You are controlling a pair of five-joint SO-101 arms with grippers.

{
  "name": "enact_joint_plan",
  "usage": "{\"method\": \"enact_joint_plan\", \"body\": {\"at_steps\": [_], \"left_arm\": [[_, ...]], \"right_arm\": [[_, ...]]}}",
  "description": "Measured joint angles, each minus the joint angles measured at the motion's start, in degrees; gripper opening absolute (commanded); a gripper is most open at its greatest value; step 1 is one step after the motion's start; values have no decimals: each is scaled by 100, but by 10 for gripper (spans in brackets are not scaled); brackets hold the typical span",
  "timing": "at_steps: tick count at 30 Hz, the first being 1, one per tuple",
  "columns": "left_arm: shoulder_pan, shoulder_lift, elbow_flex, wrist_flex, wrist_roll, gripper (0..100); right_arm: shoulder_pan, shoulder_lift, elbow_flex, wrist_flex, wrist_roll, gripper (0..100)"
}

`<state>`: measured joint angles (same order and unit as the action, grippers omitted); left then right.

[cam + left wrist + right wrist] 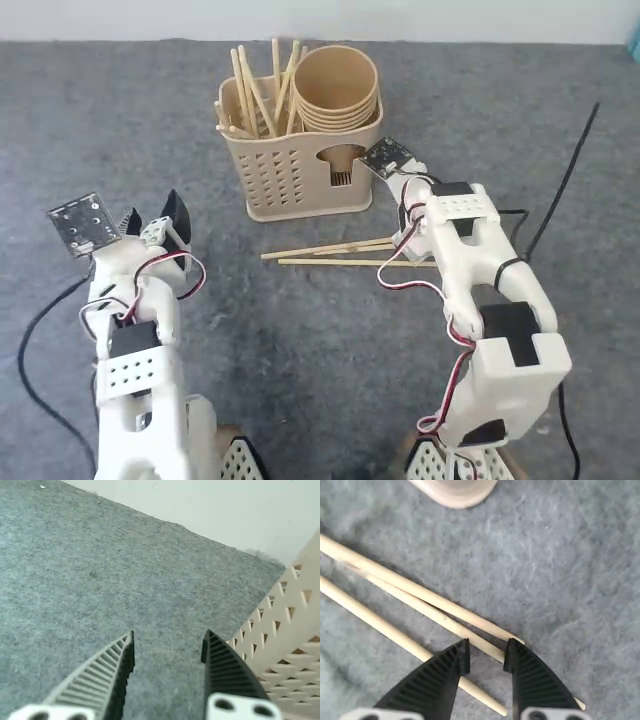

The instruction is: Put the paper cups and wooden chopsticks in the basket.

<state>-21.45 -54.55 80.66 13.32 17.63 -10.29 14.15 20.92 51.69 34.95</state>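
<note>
In the high view the right gripper [486, 652] is covered by its own wrist, as are the chopsticks' [320, 262] ends beneath that claw. Ahead of it, the basket [455, 490] is cut off by the frame edge; beside the left gripper [167, 647], its wall is likewise cropped.

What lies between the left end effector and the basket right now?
Only bare grey mat. In the high view, nothing sits between the left end effector and the basket. The loose chopsticks lie over by the right arm.
</note>
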Motion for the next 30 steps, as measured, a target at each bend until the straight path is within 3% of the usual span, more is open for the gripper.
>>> {"method": "enact_joint_plan", "body": {"at_steps": [11,21,26,30], "left_arm": [[0,0,0,0,-35,205],[0,0,0,0,-35,205],[0,0,0,0,-35,205],[0,0,0,0,-35,205]], "right_arm": [[0,0,44,-123,501,129],[-9,9,18,677,923,128],[-26,-343,510,677,941,9],[-44,-879,1231,431,941,9]]}}
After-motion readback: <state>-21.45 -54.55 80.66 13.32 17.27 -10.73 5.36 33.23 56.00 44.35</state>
